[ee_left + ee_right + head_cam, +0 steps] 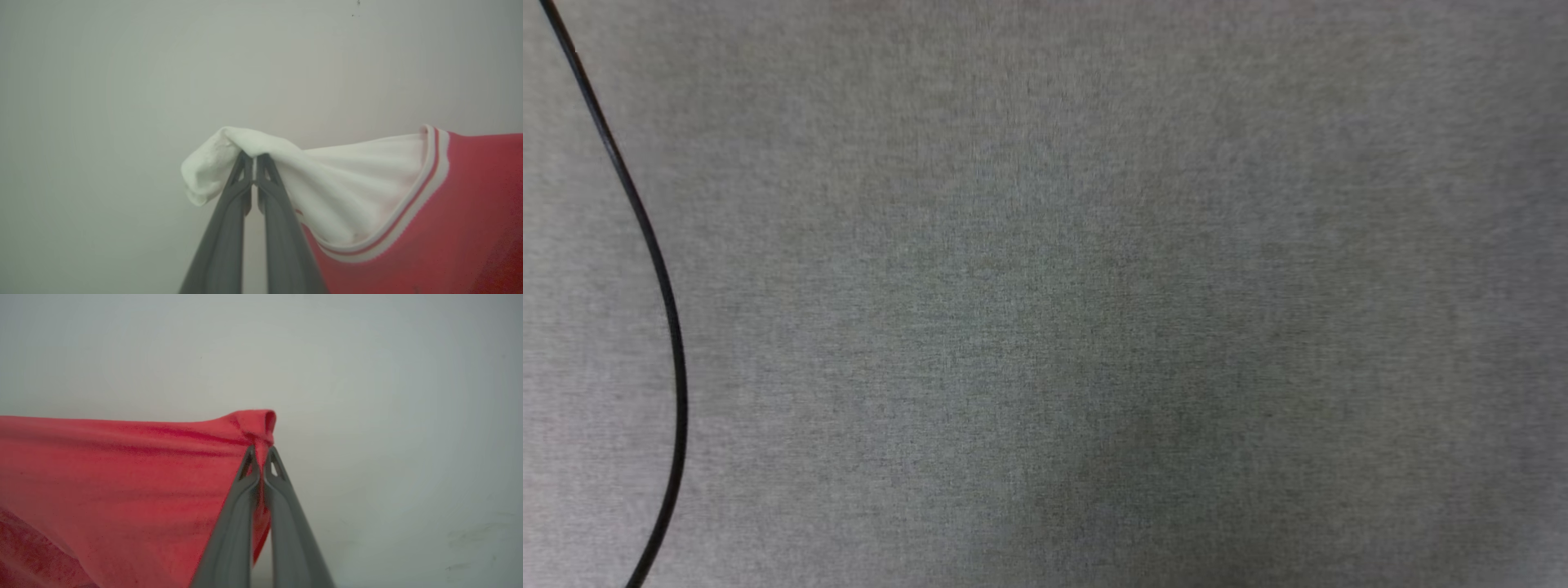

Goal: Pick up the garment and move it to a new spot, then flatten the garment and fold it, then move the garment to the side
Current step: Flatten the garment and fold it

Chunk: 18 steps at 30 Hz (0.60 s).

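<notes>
The garment was held up at two points: its white sleeve was clamped by the closed left gripper, and a red edge was pinched by the closed right gripper.

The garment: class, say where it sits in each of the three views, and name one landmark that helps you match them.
Head view: grey surface, with a black cable down the left.
Left wrist view: garment at lower right, white sleeve pinched by the left gripper.
Right wrist view: garment at lower left, red edge pinched by the right gripper.
Shared landmark: the garment's red body.
</notes>
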Available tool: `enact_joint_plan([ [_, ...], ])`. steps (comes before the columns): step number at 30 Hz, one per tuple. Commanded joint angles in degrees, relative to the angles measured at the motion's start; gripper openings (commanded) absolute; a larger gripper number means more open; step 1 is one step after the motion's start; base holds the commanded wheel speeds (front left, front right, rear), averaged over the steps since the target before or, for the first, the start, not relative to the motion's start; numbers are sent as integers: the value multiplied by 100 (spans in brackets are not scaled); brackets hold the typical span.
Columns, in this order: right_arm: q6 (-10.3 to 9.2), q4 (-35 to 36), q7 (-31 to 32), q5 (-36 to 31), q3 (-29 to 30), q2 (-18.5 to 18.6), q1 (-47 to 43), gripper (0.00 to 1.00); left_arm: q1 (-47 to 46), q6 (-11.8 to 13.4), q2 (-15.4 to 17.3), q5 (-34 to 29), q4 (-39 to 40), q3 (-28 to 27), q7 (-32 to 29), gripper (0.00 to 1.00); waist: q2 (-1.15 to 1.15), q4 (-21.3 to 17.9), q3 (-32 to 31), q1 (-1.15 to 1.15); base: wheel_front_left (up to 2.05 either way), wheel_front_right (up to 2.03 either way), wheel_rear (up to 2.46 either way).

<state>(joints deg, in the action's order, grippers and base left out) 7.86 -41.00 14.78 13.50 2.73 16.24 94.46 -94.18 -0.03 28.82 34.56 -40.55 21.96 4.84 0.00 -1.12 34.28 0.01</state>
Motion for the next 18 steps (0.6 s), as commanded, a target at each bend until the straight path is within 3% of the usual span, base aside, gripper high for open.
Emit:
enact_joint_plan([
  [1, -66, -94, -77, -87, -4, 48, 92, 0, -25, 1, 63, 38, -112, -62, 73, 0, 0, 67, 354, -1, 0, 0, 0],
  [10, -45, -656, -346, 167, -490, 12, -333, 0, 563, -336, -223, 397, -650, -113, 394, 0, 0, 180, 476, -1, 0, 0, 0],
  [18, -46, -674, -656, 836, -1257, 160, -2224, 0, 2370, -634, -281, 987, -933, -175, 634, 0, 0, 175, -370, -1, 0, 0, 0],
])
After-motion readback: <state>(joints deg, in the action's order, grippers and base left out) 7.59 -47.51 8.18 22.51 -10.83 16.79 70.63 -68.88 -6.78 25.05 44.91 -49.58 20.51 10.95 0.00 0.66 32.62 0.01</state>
